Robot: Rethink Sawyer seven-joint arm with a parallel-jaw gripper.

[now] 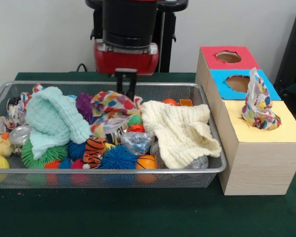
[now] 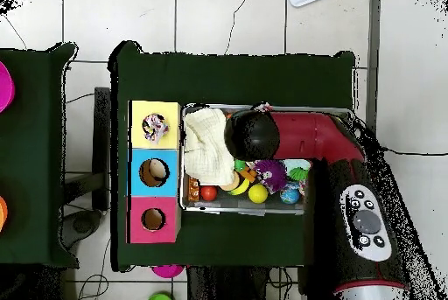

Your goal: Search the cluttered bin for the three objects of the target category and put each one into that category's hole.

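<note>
Pincer [image 1: 126,81] hangs low over the back of the bin [image 1: 108,171], fingers close together, tips right at a printed cloth [image 1: 113,106] mid-bin; can't tell if it's gripping anything. Another printed piece [image 1: 259,106] sits stuffed upright in the yellow hole [image 2: 155,126], half sticking out. A third [image 1: 27,98] drapes at the bin's left rear corner. Overhead view: arm covers most of the bin, pincer hidden; front view shows it. Mint waffle cloth [image 1: 52,121] and cream waffle cloth [image 1: 180,131] flank the middle piece, spiky balls [image 1: 117,157] in front. Green surface [image 1: 138,212] underneath.
</note>
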